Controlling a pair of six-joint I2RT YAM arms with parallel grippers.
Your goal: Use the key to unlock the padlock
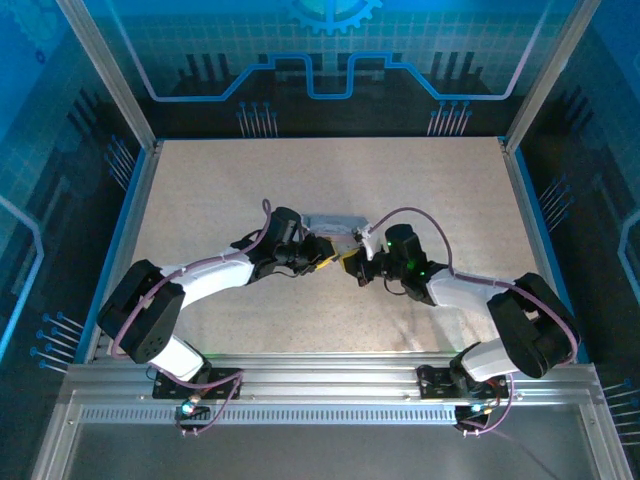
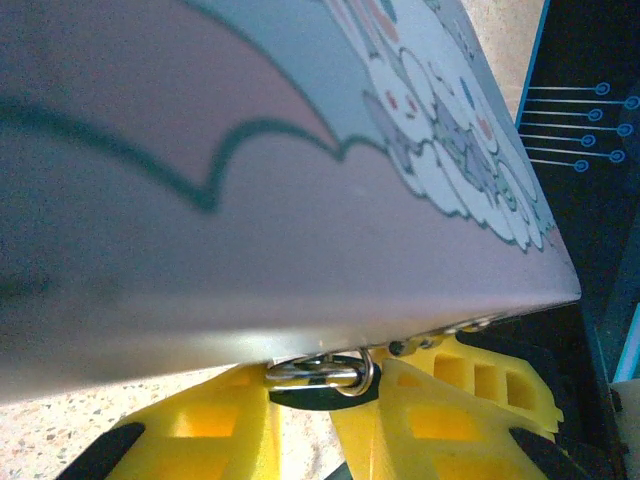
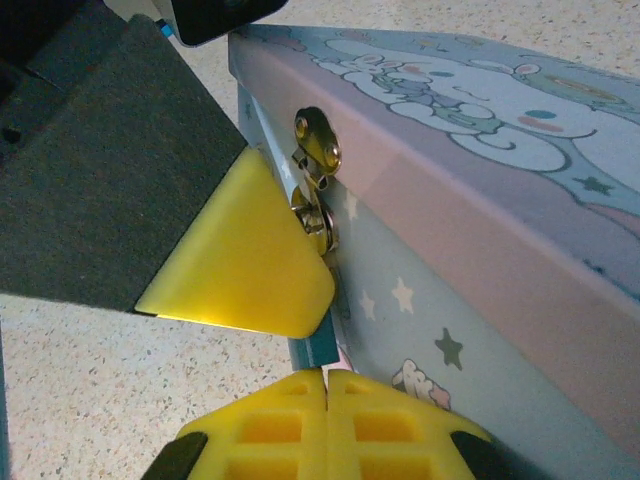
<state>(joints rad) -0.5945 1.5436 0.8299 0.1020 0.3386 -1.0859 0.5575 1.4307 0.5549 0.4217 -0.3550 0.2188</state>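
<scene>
- Two white-and-black robot arms fold inward over a speckled beige table (image 1: pixel 300 170), their wrists almost meeting at the near side of a pale blue and pink rectangular tin with a cartoon print (image 1: pixel 335 220).
- The left arm (image 1: pixel 215 275) bends out at the elbow near the table's left edge. Its forearm runs up and to the right, bringing the left gripper (image 1: pixel 322 258) low against the tin's front.
- The right arm (image 1: pixel 460 290) mirrors it, with its elbow out to the right and its forearm angled up and to the left. The right gripper (image 1: pixel 350 263) sits just beside the left one, the two tips close together.
- In the left wrist view, the small dark padlock with a metal shackle (image 2: pixel 318 397) hangs under the tin's lid edge at the front.
- The left gripper's yellow ribbed fingers (image 2: pixel 200 430) stand a narrow gap apart, one on each side of the padlock's body, and appear to pinch it.
- In the right wrist view, a metal hasp (image 3: pixel 318 140) is riveted to the lid's front edge, with metal rings below it. One yellow fingertip of the left gripper presses against those rings.
- The right gripper's own yellow fingers (image 3: pixel 280 425) are pressed tight together just below that fingertip, pointing up at the hasp. Whether the key sits between them cannot be told.
</scene>
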